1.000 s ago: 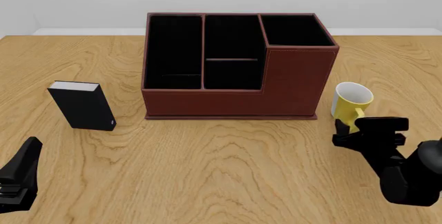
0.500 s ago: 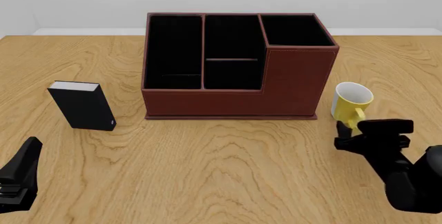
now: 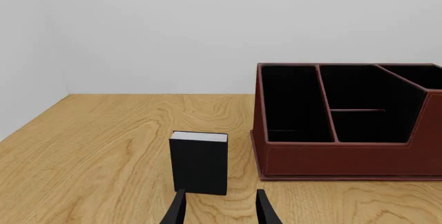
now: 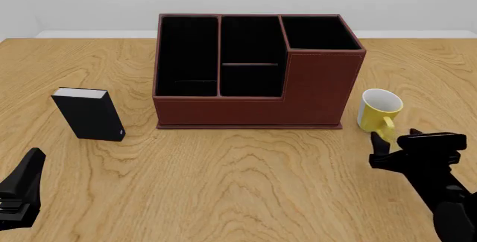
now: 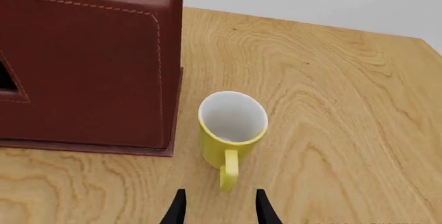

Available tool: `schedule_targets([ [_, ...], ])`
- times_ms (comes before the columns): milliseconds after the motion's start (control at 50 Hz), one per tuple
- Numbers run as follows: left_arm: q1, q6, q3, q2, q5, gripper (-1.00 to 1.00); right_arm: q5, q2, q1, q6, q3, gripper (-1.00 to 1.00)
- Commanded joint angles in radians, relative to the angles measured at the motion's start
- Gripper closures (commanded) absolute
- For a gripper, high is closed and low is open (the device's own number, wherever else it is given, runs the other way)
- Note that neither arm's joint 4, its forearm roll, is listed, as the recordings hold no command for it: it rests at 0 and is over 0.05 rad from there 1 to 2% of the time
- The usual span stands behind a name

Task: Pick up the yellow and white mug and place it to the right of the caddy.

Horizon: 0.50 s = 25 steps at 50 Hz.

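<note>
The yellow and white mug (image 4: pixel 380 109) stands upright on the table just right of the reddish-brown caddy (image 4: pixel 320 88), a small gap between them, its handle pointing toward the near edge. In the right wrist view the mug (image 5: pixel 232 125) sits beside the caddy's wall (image 5: pixel 90 69). My right gripper (image 4: pixel 395 140) is open and empty, just in front of the handle and not touching it; its fingers are apart in the right wrist view (image 5: pixel 219 207). My left gripper (image 4: pixel 22 189) is open and empty at the near left (image 3: pixel 221 212).
A small black book-like box (image 4: pixel 91 114) stands upright left of the caddy, right ahead of my left gripper in the left wrist view (image 3: pixel 199 164). The caddy (image 3: pixel 345 159) fills the table's middle back. The table's right edge is near the mug.
My right gripper has drawn back toward the near edge and slightly right, away from the mug's handle. The mug stays in place. The left arm has not moved.
</note>
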State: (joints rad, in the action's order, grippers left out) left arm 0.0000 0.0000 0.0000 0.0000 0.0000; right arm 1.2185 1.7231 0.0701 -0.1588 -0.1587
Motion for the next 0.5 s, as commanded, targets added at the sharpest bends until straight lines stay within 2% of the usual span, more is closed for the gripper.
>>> schedule_targets([
  [20,0.0,0.0,0.0,0.0,0.0,-1.0,-0.013,-0.117,0.008,-0.008,0.072,-1.0],
  [120,0.0,0.0,0.0,0.0,0.0,-1.0,-0.039,-0.162,0.011,-0.004,0.088,-1.0],
  [320,0.0,0.0,0.0,0.0,0.0,-1.0,-0.268,-0.458,-0.004,-0.007,0.117,-1.0],
  [460,0.0,0.0,0.0,0.0,0.0,-1.0,-0.347,-0.554,-0.016,-0.008,0.122,-1.0],
  [500,0.0,0.0,0.0,0.0,0.0,-1.0,-0.415,-0.629,-0.03,-0.013,0.123,-1.0],
])
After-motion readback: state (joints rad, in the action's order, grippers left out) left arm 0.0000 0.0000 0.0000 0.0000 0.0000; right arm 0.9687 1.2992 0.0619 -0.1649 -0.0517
